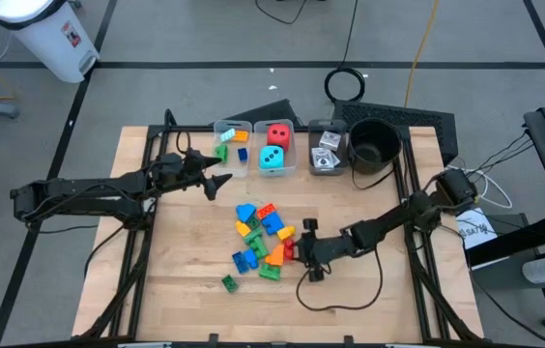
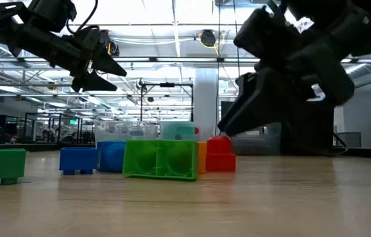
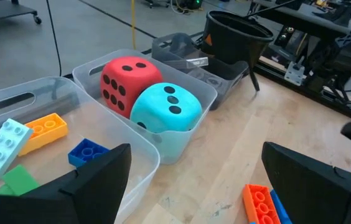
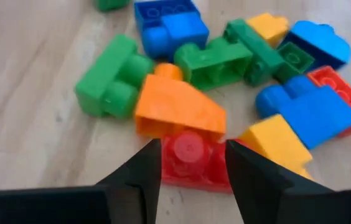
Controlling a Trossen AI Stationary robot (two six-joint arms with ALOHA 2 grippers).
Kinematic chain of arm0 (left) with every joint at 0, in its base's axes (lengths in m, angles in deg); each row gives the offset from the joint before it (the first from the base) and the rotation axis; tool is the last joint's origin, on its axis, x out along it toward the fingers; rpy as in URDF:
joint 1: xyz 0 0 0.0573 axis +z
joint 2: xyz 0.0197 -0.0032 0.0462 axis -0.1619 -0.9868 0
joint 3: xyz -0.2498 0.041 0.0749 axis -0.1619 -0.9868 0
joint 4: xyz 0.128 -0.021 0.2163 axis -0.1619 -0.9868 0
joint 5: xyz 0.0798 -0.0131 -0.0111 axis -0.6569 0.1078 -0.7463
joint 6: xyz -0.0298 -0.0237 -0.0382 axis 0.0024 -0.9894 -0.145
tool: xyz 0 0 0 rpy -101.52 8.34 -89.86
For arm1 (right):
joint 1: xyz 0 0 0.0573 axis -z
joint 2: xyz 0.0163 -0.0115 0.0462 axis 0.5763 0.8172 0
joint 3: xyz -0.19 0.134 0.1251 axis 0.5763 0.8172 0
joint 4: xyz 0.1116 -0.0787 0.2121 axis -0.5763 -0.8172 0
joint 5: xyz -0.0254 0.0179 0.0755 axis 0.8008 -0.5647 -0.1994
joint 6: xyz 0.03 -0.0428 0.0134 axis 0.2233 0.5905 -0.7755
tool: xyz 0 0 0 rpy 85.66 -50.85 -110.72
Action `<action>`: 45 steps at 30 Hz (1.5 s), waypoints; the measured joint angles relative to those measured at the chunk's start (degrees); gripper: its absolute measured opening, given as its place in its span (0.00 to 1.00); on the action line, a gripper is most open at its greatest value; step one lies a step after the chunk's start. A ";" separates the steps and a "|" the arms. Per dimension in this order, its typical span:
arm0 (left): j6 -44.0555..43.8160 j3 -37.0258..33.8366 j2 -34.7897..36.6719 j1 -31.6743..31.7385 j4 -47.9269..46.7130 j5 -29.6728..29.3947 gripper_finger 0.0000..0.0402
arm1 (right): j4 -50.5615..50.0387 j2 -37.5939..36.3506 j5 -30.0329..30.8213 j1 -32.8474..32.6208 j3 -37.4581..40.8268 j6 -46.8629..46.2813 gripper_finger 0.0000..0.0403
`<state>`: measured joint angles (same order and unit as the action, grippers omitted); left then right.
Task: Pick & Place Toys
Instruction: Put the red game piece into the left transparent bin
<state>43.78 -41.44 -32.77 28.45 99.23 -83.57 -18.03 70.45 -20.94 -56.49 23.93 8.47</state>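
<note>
- Right wrist view: right gripper has its dark fingers closed partway around a small red studded plastic brick in the brick pile mid-table.
- Left gripper, wide open and empty, hangs beside the clear bins at the table's far edge.

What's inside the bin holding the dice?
The middle bin holds a red die and a teal die, touching side by side. Anything beneath them is hidden.
</note>
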 joint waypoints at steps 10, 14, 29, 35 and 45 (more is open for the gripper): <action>-0.44 0.00 -0.02 -0.71 -0.33 0.11 0.94 | 2.25 0.22 -0.32 2.87 0.11 -5.55 0.43; -0.47 0.00 -0.02 -0.85 0.04 0.05 0.94 | 3.23 2.01 -0.43 2.81 0.07 -4.06 0.48; -0.32 0.00 -0.02 -0.87 -0.42 0.05 0.93 | -18.31 -11.05 4.71 -0.36 0.09 -6.27 0.42; -0.41 0.00 -0.02 -0.90 -0.40 0.07 0.94 | -17.26 -14.19 8.58 -2.96 0.14 -16.66 0.44; -1.09 0.02 -0.04 -0.92 -0.60 0.09 0.93 | -16.04 -13.91 8.54 -4.00 5.22 -23.92 0.63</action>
<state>42.69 -41.42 -32.81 27.54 98.63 -83.48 -34.07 56.54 -12.40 -60.49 29.15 -15.46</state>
